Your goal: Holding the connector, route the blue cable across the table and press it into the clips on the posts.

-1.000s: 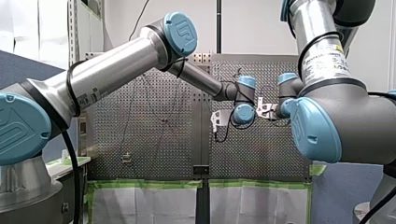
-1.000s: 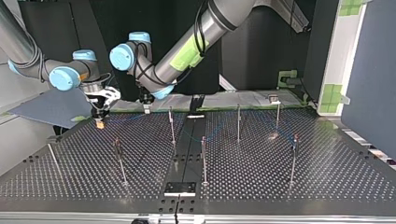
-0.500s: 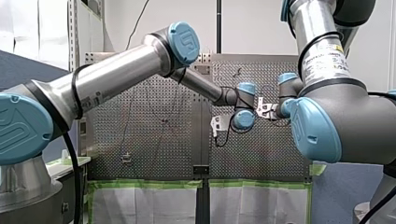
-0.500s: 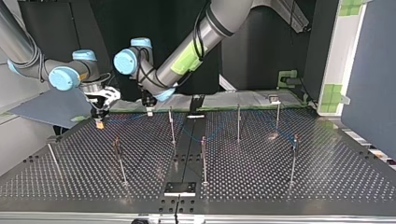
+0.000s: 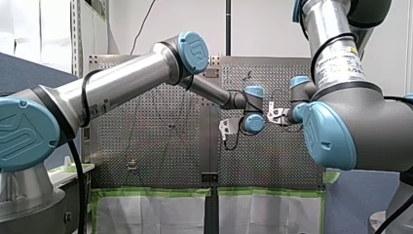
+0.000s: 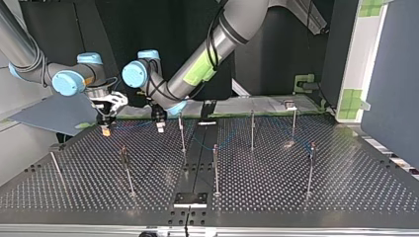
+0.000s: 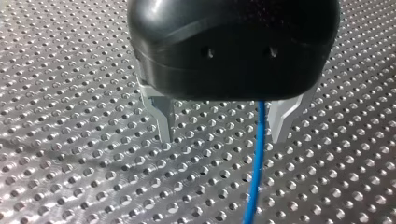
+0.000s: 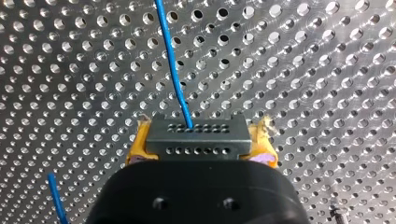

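Our right claw (image 8: 201,142) is clamping the connector (image 8: 198,133) with yellow pads (image 8: 136,148); the blue cable (image 8: 169,56) is running from the connector over the table (image 8: 303,70), passing through our left claw (image 7: 222,123), which is gaping wide.

— Kitchen? Workshop?
— Robotics lab, plainly. Perforated metal table (image 6: 306,197) studded with thin posts (image 6: 215,170), industrial arms (image 5: 122,83) reaching over it.
— Anything else pointing that way?
— Green tape (image 6: 354,101) on a white frame (image 6: 363,54) at two o'clock in the top view, dark blue partition (image 6: 393,74) at three. Bare white wall (image 5: 263,29) at twelve in the front view.
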Action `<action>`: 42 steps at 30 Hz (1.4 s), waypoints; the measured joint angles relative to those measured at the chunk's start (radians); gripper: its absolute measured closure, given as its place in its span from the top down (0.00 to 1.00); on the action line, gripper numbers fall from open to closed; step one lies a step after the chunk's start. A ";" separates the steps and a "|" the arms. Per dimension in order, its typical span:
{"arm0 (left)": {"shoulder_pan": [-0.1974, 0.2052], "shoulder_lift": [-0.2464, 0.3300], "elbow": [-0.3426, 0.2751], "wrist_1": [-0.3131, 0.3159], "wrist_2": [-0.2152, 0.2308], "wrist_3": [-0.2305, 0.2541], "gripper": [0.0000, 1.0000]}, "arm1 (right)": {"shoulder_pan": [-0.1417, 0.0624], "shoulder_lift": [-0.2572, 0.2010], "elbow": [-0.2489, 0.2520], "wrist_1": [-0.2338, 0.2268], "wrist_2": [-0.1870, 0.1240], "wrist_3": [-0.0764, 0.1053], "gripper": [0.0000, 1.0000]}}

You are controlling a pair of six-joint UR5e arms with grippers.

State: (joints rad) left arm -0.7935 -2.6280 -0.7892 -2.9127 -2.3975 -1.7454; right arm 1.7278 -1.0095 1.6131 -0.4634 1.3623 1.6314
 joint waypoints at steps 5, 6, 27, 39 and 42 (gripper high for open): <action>0.004 0.000 -0.019 0.002 0.015 0.002 1.00 | 0.000 0.000 0.000 0.001 0.000 0.000 0.00; 0.005 -0.001 -0.022 0.003 0.016 0.002 0.96 | 0.000 -0.001 0.000 0.002 0.000 0.000 0.00; -0.015 0.002 -0.015 -0.006 -0.036 -0.005 0.00 | 0.001 -0.002 0.000 0.009 0.000 -0.004 0.00; -0.026 0.017 -0.013 -0.058 -0.044 -0.028 0.00 | 0.000 -0.016 -0.011 0.041 0.000 -0.014 0.00; -0.030 0.026 -0.013 -0.077 -0.045 -0.040 0.00 | 0.000 -0.024 -0.012 0.045 0.000 -0.014 0.00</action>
State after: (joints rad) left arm -0.8236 -2.6021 -0.8019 -2.9900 -2.4427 -1.7856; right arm 1.7275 -1.0336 1.6006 -0.4183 1.3623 1.6173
